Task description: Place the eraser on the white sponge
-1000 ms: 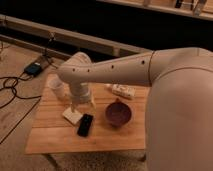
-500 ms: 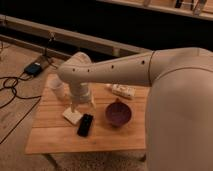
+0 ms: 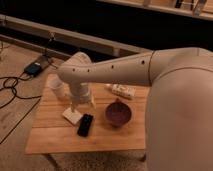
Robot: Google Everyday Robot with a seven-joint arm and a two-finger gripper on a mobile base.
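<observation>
The eraser [image 3: 85, 124], a flat black oblong block, lies on the wooden table [image 3: 55, 135] near its front, just right of the white sponge [image 3: 72, 116]. The sponge is a small white squarish pad, lying flat, touching or nearly touching the eraser's left end. My gripper [image 3: 81, 102] hangs at the end of the big white arm, well above the sponge and eraser. Nothing shows in it.
A purple bowl [image 3: 118, 113] stands right of the eraser. A white cup [image 3: 56, 88] stands at the back left. A white bottle-like object [image 3: 121, 91] lies at the back. Cables and a blue device [image 3: 34, 67] lie on the floor to the left.
</observation>
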